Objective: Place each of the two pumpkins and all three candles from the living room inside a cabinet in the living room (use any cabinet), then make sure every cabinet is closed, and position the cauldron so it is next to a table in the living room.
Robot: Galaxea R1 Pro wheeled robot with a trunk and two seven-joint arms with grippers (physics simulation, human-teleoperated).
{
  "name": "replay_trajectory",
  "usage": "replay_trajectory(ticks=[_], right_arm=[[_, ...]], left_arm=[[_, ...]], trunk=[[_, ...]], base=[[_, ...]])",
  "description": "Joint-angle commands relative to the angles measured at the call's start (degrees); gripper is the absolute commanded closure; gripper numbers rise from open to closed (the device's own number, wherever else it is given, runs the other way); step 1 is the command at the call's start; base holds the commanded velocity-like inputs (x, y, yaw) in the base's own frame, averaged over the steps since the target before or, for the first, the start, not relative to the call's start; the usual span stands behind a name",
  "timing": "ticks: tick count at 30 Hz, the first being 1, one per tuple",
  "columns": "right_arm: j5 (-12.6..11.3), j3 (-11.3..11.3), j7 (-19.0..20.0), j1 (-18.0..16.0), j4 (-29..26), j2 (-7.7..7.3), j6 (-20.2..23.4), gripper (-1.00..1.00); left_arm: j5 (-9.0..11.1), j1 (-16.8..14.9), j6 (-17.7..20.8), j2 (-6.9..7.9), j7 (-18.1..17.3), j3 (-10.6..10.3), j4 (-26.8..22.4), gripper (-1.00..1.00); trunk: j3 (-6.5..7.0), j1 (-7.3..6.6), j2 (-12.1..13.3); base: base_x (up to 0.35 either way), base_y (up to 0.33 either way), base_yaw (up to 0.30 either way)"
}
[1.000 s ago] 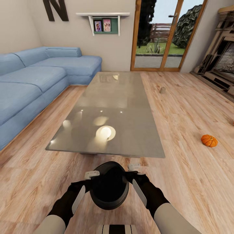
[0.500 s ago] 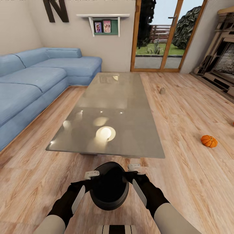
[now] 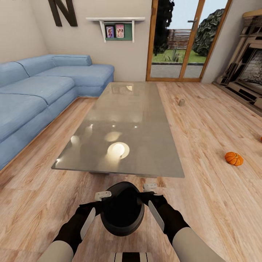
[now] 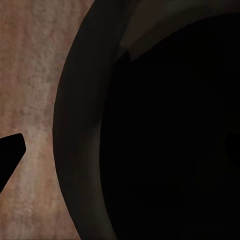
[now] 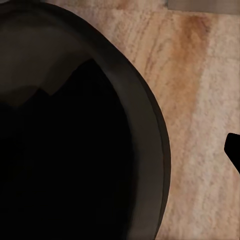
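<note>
we see the sofa (image 3: 40,91) along the left and the table (image 3: 127,123) mid-room. just short of its near edge, our left tool (image 3: 103,195) and right tool (image 3: 149,187) each grip the cauldron (image 3: 122,213) rim (dark inside). on the floor to the right lie a pumpkin (image 3: 234,158) and, farther off, a candle (image 3: 181,102).

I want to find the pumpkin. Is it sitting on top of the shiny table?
No, the pumpkin lies on the wood floor, off to the side of the table.
</note>
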Motion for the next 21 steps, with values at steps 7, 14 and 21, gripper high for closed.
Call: replay_trajectory(ticks=[7, 14, 21], right_arm=[[-0.5, 0.1, -0.3, 0.0, -0.1, 0.0, 0.2, -1.0], [-0.5, 0.1, -0.3, 0.0, -0.1, 0.0, 0.2, -1.0], [-0.5, 0.1, -0.3, 0.0, -0.1, 0.0, 0.2, -1.0]], left_arm=[[0.4, 0.0, 0.3, 0.06, 0.1, 0.0, -0.1, -1.0], [0.4, 0.0, 0.3, 0.1, 0.1, 0.0, -0.1, -1.0], [0.4, 0.0, 0.3, 0.1, 0.0, 0.1, -0.1, -1.0]], trunk=[[-0.04, -0.01, 0.0], [-0.04, -0.01, 0.0], [-0.04, -0.01, 0.0]], base=[[-0.003, 0.0, 0.0], [-0.08, 0.0, 0.0], [-0.101, 0.012, 0.0]])
